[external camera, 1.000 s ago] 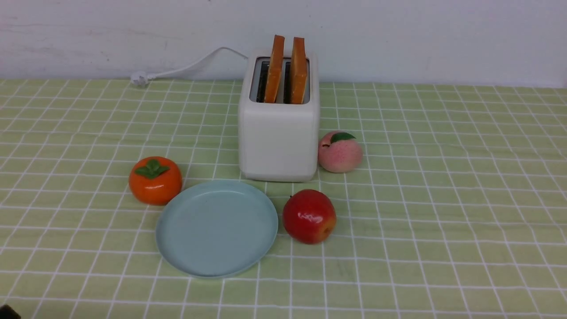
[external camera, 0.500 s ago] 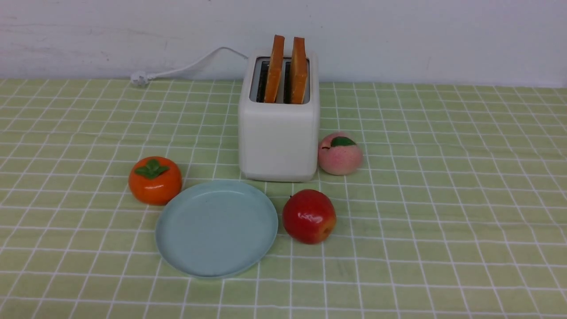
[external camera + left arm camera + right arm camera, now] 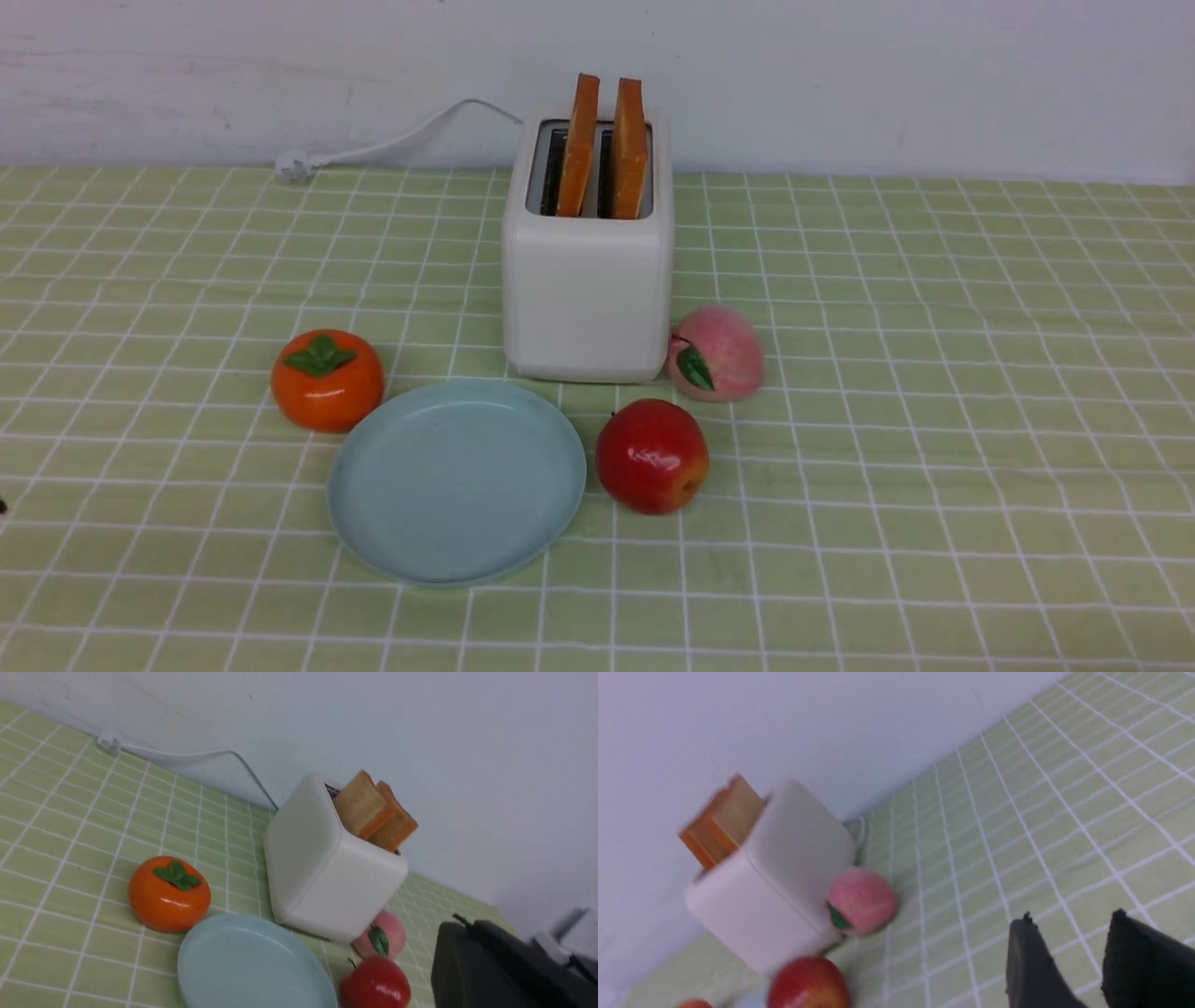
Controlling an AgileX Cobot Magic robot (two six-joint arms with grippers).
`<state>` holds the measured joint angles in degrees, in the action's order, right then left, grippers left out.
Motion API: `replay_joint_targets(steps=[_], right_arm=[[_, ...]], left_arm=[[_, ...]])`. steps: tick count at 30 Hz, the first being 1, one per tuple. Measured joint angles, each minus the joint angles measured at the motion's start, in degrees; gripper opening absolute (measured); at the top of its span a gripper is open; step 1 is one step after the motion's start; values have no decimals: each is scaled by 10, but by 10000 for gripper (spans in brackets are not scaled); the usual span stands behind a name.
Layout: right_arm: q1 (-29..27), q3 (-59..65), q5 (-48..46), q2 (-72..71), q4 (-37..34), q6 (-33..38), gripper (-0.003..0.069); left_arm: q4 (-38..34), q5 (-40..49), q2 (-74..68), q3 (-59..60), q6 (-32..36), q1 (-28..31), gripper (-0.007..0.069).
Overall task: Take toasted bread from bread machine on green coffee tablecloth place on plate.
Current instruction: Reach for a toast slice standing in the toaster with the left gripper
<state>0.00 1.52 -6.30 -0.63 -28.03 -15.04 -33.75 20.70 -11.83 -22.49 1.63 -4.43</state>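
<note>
Toward the back of the cloth (image 3: 934,373), near the white wall (image 3: 840,75), the boxy toaster (image 3: 588,299) stands with both slices of toast (image 3: 579,140) upright in its slots, their crusts orange-brown and their faces tan and porous. Its cord (image 3: 392,142) trails off to the left. Just in front lies the plate (image 3: 457,481), round, shallow, smooth and pale blue-green. A glossy persimmon (image 3: 327,380) sits at its left rim, a shiny red apple (image 3: 652,455) just beside its right rim, and a matte pink peach (image 3: 715,353) leans against the toaster's right front corner. The left gripper (image 3: 467,933) has its dark fingers pressed together on nothing. The right gripper (image 3: 1071,924) is spread and empty, with cloth showing through the gap. Both are well short of the toaster.
</note>
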Motion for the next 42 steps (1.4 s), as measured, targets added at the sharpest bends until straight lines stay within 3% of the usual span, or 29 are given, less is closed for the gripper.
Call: replay_joint_targets(steps=[6, 7, 12, 13, 19, 24, 28, 33, 36, 39, 42], right_arm=[[3, -44, -51, 0, -13, 16, 164], [11, -91, -109, 11, -6, 53, 108], [29, -212, -248, 77, 1, 178, 13], [32, -252, -296, 104, 0, 231, -1], [34, -324, -365, 167, -16, 356, -4], [34, -337, -369, 190, -28, 369, -1], [34, -338, -369, 197, -29, 370, 0], [34, -338, -370, 197, -34, 370, 2], [34, -338, -366, 197, -42, 370, 4], [34, -338, -360, 197, -44, 370, 4], [34, -338, -355, 197, -45, 370, 5]], left_arm=[[-1, -6, -82, -7, 28, -60, -13], [-2, -25, -122, -17, 31, -68, -13], [-9, -79, -259, -81, 56, -72, -13], [-12, -89, -309, -116, 72, -72, -13], [-38, -94, -500, -250, 128, -94, -13], [-44, -119, -598, -322, 204, -170, -13], [-49, -214, -661, -342, 242, -220, -6], [-44, -357, -726, -344, 252, -246, 80], [1, -437, -780, -344, 247, -252, 209], [69, -465, -812, -344, 201, -253, 322], [128, -482, -828, -345, 145, -253, 375]])
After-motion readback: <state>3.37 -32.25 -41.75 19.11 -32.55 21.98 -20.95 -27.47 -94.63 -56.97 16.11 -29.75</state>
